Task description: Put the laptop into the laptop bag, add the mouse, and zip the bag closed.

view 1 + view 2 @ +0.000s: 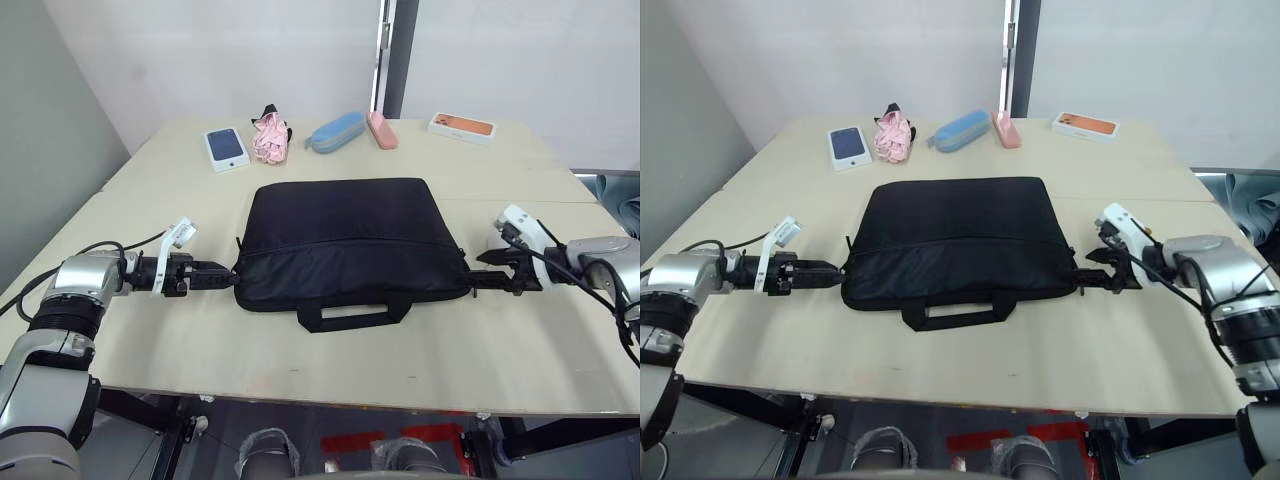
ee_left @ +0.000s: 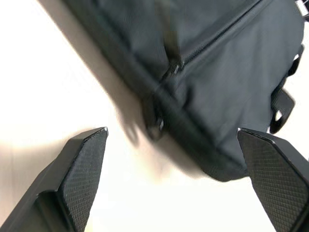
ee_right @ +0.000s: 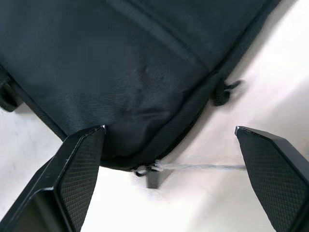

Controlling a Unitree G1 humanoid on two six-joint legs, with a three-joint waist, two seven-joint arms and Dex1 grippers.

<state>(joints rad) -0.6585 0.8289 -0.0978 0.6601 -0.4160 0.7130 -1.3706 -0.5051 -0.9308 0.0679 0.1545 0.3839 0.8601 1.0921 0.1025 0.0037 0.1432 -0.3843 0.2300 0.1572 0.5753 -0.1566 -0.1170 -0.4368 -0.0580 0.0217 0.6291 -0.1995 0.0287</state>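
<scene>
Left eye view: laptop bag [image 1: 345, 240] lies long axis crosswise on desk [image 1: 300, 350]; left claw [image 1: 232, 277] and right claw [image 1: 474, 284], both spread apart, flank its ends, equally near.

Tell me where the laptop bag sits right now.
The laptop bag lies flat mid-table, handle toward the robot, between the open left gripper and the open right gripper.

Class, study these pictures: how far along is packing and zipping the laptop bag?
Done, apparently: the laptop bag lies flat with its zipper line looking shut; no laptop or mouse lies on the table. In hand: the left gripper and right gripper sit open at its two near corners. Left: possibly only checking the zip ends; the contents are hidden.
</scene>
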